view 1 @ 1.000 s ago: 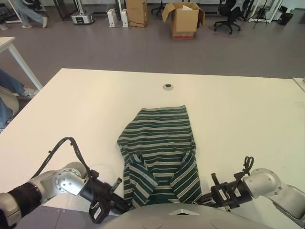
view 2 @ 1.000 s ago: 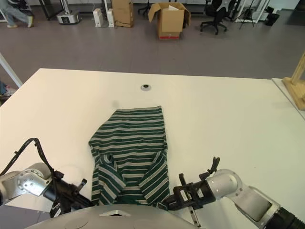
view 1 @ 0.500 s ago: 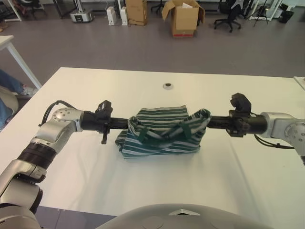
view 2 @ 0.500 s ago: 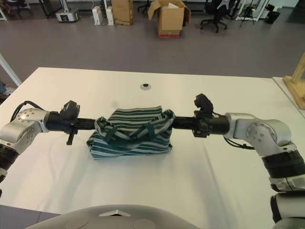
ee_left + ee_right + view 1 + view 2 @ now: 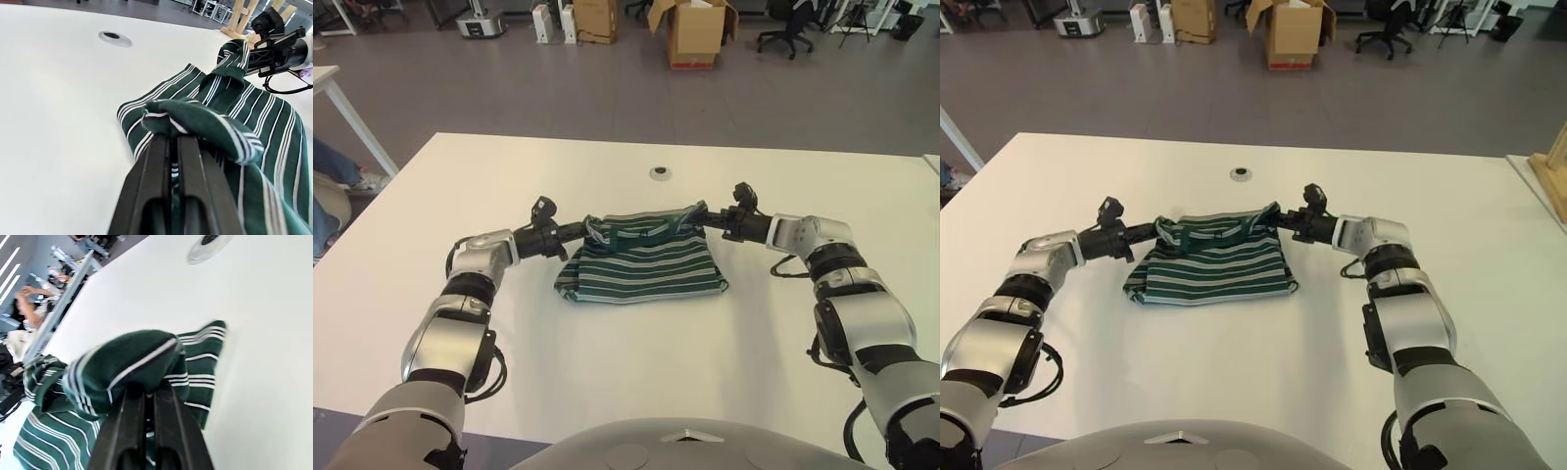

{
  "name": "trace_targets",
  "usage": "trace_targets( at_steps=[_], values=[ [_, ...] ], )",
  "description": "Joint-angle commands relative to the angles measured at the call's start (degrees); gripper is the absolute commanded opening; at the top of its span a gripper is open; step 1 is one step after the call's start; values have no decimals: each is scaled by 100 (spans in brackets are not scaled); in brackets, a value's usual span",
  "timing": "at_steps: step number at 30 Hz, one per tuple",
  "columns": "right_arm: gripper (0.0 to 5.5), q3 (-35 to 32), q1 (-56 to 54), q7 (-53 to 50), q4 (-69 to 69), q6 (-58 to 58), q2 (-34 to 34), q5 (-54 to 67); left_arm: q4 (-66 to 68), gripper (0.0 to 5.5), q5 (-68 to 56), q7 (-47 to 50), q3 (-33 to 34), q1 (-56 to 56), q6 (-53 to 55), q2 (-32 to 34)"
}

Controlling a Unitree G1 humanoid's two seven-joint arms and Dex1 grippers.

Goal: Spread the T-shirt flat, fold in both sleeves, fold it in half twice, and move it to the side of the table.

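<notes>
The green-and-white striped T-shirt lies folded over on itself in the middle of the white table. Its folded-over edge is held up at the far side by both grippers. My left gripper is shut on the shirt's far left corner. My right gripper is shut on the far right corner. Between them the raised edge sags a little above the lower layer. In the left wrist view the right gripper shows farther off with cloth bunched around its tips.
A small round grommet sits in the table behind the shirt. Bare table surface lies to both sides and in front. Beyond the table are cardboard boxes and an office chair on the floor.
Both grippers carried the shirt's near edge up and away over the far half, then lowered toward the far edge, so the shirt is now folded in half.
</notes>
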Motion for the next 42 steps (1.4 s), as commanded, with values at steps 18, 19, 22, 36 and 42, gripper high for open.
trace_targets(
  at_steps=[18,19,22,36,42],
  values=[
    [202,-2059,-410,-1897,876,-1113,272,-856,928,200,-146,3620,2553,-5,1445,-552],
    [202,-1812,-332,-1844,759,-1382,229,-1148,825,204,87,3861,2437,3,1179,-491],
    [202,-918,106,-733,-197,-2110,201,-1883,-62,204,872,3337,1744,117,-114,-387],
    [202,1078,2768,598,-4759,-1060,-387,-2722,-1735,204,4709,341,-2031,935,-5630,746],
    [202,1479,2132,130,-3703,-1832,-115,-3386,-4097,204,2639,-1575,-2646,2151,-2931,646]
  ],
)
